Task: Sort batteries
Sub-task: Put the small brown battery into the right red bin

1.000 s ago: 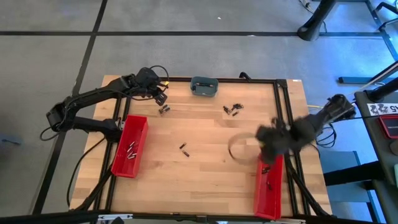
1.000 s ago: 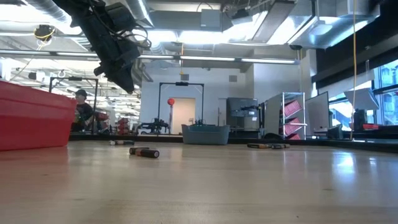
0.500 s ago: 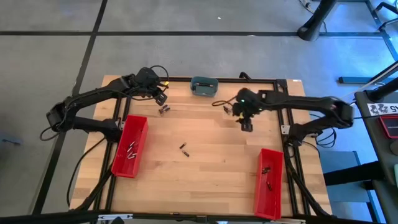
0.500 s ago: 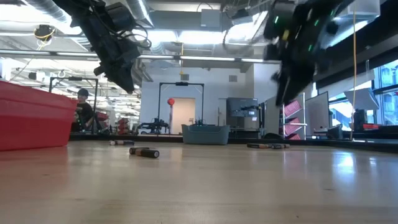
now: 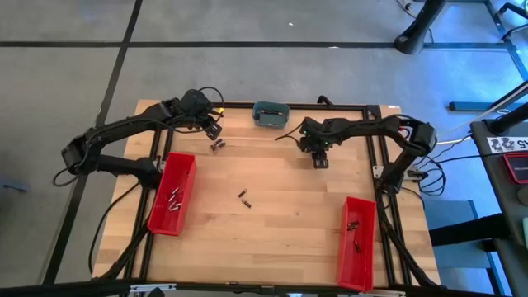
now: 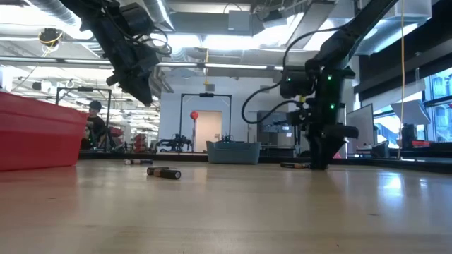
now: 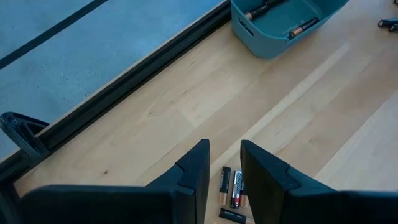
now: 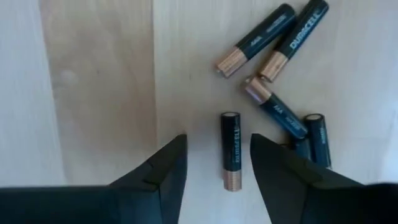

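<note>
Right hand (image 8: 214,158) hung open over a battery (image 8: 231,151) on the worktop (image 5: 272,206).
Only its wrist view showed this; left hand (image 7: 224,168) hung open, empty, above four batteries (image 7: 231,194).

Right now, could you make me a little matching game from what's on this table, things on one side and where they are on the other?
Things:
1. right gripper
2. left gripper
3. blue-grey dish
4. right red bin

Places or states:
A. at the table's far edge, batteries inside
B. jaws open astride a single battery beside a cluster
C. near the table's right front corner
D. above a few batteries at the left rear

Pairs: 1-B, 2-D, 3-A, 4-C
</note>
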### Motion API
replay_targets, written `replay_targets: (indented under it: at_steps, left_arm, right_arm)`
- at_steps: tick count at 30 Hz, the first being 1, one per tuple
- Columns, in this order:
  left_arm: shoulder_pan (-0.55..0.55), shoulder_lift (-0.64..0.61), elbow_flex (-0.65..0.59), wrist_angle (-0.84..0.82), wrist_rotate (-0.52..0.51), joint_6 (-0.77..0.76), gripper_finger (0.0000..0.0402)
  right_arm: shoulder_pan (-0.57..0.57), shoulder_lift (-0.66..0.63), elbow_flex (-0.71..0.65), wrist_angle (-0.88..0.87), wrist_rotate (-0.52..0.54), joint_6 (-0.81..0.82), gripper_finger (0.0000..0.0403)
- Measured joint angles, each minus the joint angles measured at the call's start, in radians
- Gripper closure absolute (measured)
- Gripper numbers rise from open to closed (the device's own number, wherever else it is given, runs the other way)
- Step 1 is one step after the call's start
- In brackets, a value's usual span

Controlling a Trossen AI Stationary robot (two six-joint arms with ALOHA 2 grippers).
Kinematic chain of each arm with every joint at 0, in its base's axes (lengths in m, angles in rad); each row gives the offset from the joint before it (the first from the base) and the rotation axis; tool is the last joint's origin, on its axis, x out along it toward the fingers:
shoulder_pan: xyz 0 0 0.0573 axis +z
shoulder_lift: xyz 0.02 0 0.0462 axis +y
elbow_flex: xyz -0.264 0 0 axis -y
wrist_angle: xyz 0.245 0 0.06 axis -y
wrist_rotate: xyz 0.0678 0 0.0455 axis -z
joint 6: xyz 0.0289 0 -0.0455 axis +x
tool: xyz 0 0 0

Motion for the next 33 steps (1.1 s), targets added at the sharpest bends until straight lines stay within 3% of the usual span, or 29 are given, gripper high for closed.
replay_targets:
  at_steps: [3,9,13,20,26,33]
  left_arm:
    - [0.0,0.0,0.0,0.0,0.0,0.0,0.032]
    - [0.0,0.0,0.0,0.0,0.0,0.0,0.032]
    - [0.0,0.0,0.0,0.0,0.0,0.0,0.032]
    - [-0.002,0.0,0.0,-0.008,0.0,0.0,0.032]
    - [-0.002,0.0,0.0,-0.004,0.0,0.007,0.032]
    - [-0.002,0.0,0.0,0.001,0.0,0.011,0.032]
  right_arm:
    - [-0.003,0.008,-0.001,0.005,-0.04,-0.019,0.0256]
    - [0.002,0.03,0.002,-0.057,-0.1,-0.005,0.0383]
    - [0.053,0.014,0.029,-0.121,-0.077,0.121,0.0379]
    - [0.21,-0.181,0.112,-0.385,-0.274,0.299,0.0391]
    - [0.463,-0.413,0.12,-0.517,-0.425,0.609,0.0393]
    - [0.895,-0.542,0.121,-0.494,-0.408,1.071,0.0393]
